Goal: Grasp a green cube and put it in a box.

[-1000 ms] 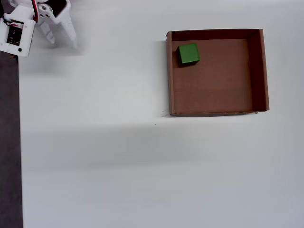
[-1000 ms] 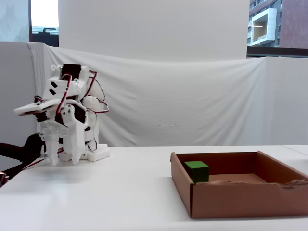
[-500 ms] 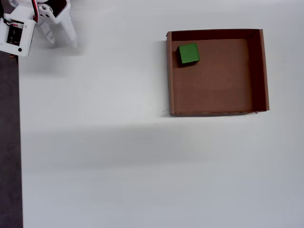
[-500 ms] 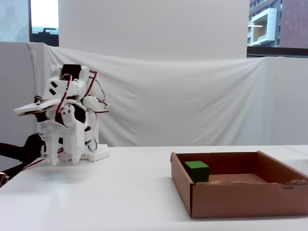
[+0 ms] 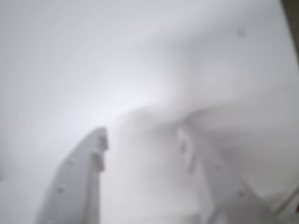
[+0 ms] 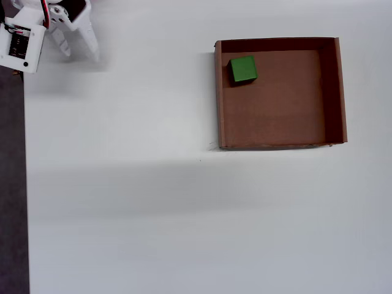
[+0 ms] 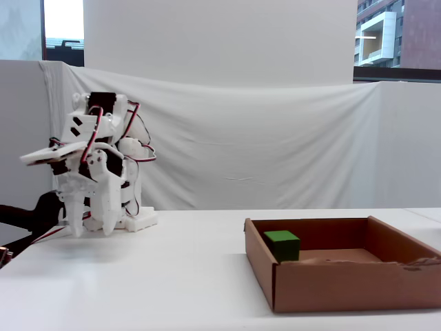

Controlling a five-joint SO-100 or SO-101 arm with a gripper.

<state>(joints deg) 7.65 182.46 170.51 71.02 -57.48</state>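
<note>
The green cube point(image 6: 243, 69) lies inside the brown cardboard box point(image 6: 282, 110), in its upper-left corner as the overhead view shows it. In the fixed view the cube point(image 7: 282, 245) sits at the left of the box point(image 7: 351, 283), close to a wall. My white gripper point(image 6: 79, 56) is far from both, at the table's top-left corner, folded back with its fingers pointing down point(image 7: 93, 233). The wrist view is blurred and shows the two fingers apart over bare white table point(image 5: 142, 137), with nothing between them. The cube and box are out of the wrist view.
The white table point(image 6: 122, 184) ends at a dark strip point(image 6: 12, 184) along the left in the overhead view. A white cloth backdrop point(image 7: 262, 138) hangs behind the table. The arm's base and red wires point(image 7: 131, 207) stand at the left.
</note>
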